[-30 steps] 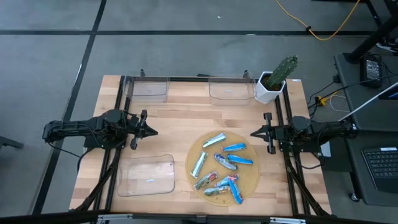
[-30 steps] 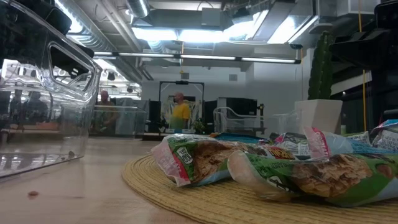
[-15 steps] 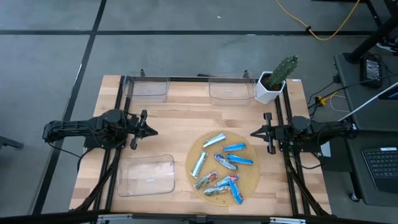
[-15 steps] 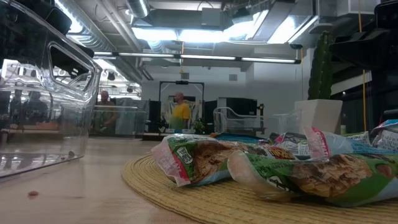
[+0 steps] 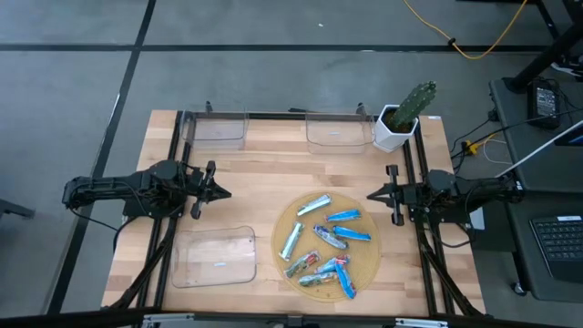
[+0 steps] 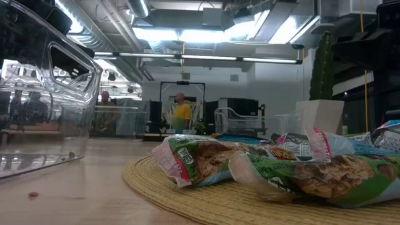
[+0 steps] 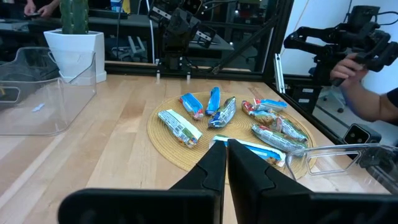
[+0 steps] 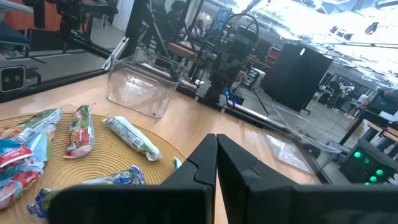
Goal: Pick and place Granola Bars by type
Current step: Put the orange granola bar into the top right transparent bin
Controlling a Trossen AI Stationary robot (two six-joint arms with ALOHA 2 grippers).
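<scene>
Granola Bars: heaped on the round woven mat, front-right of table centre; blue, silver and green/red wrappers, several overlapping.
Left gripper: at the left table edge, fingers pressed together, holding nothing, well apart from the mat.
Right gripper: at the right edge, fingers closed and empty, just beyond the mat's rim.
Open room: bare wood between both grippers.
Clear trays: one front-left, two along the far edge.
Potted cactus: far-right corner.
</scene>
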